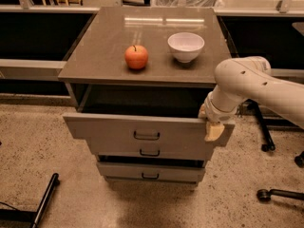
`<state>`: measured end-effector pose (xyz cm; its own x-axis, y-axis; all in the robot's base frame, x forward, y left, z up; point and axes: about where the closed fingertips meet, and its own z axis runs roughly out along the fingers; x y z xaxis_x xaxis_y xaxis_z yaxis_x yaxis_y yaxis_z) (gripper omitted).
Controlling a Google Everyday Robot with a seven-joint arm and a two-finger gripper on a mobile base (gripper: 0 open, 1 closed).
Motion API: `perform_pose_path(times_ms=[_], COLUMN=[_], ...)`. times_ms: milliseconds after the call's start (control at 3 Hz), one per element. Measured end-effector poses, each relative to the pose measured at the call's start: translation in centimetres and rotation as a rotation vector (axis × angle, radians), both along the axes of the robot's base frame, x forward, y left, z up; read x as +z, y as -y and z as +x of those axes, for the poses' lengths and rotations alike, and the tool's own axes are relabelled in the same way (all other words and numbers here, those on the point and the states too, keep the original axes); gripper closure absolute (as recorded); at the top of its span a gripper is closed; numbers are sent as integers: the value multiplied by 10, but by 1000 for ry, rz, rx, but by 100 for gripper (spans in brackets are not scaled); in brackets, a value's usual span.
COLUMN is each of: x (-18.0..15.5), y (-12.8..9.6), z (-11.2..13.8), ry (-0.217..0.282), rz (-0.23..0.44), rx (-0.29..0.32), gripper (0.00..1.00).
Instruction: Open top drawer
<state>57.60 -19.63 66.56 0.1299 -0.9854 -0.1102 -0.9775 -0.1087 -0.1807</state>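
Observation:
The top drawer (109, 131) of the grey cabinet stands pulled out, its front well forward of the cabinet, with a dark gap behind it. Its small dark bar handle (146, 136) is at the centre of the front. Below it are the middle drawer (149, 152) and the bottom drawer (149, 173), each with a like handle. My gripper (211, 125) is at the top drawer's upper right corner, over the front's top edge. One pale finger (213, 131) hangs down in front of the drawer face.
A red apple (136, 57) and a white bowl (185, 46) sit on the cabinet top (104, 42). Chair legs with castors (266, 146) stand at the right. A dark bar (45, 201) lies on the floor at lower left. Dark surfaces stand to the left and right of the cabinet.

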Motion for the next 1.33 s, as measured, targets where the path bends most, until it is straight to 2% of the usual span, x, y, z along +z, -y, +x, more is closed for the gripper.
perform_pose_path(times_ms=[333,667,1000,1333], x=[6,-7,-13,-13], y=[-6,-11,-20,-20], z=[-10,-29,-46,-46], ry=[5,-51,-74,-75], rz=[30,85,103,103], rx=[23,51,93,94], gripper=[42,42,23,2])
